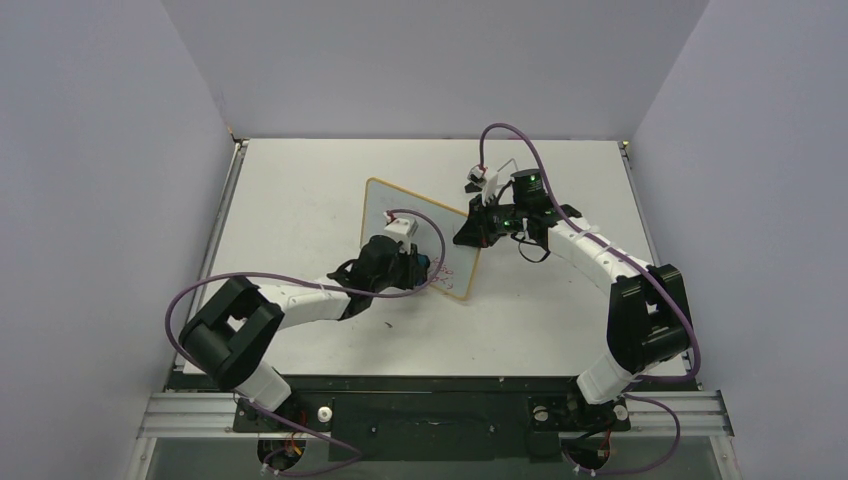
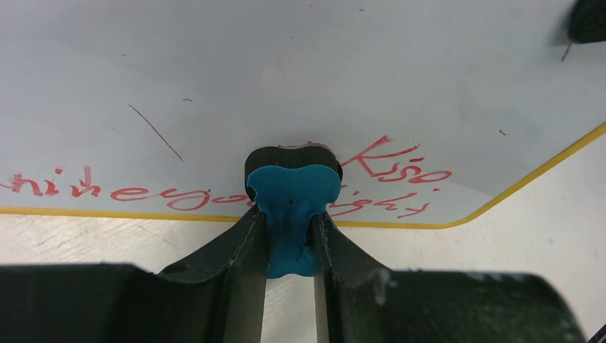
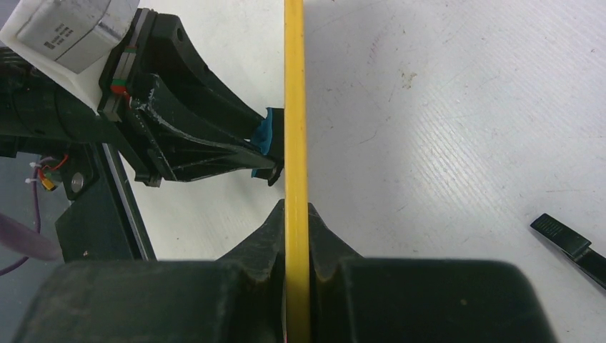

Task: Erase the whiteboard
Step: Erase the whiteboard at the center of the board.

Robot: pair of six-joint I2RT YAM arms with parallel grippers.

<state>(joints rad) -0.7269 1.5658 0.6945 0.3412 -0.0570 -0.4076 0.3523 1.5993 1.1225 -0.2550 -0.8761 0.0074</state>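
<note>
Tabletop (image 1: 300, 200): whiteboard (image 1: 440, 225) pinched between right fingers (image 3: 261, 243).

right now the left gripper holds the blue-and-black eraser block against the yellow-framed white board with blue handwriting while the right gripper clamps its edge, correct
The handwriting is red, not blue; the left wrist view shows it. The left gripper does hold the blue-and-black eraser block against the yellow-framed white board, and the right gripper clamps its edge.

surface: flat white rectangular counter (image 1: 300, 180), faintly scuffed | lying on it: small flat black bar-shaped piece (image 3: 568, 243), seen best from the right wrist
</note>
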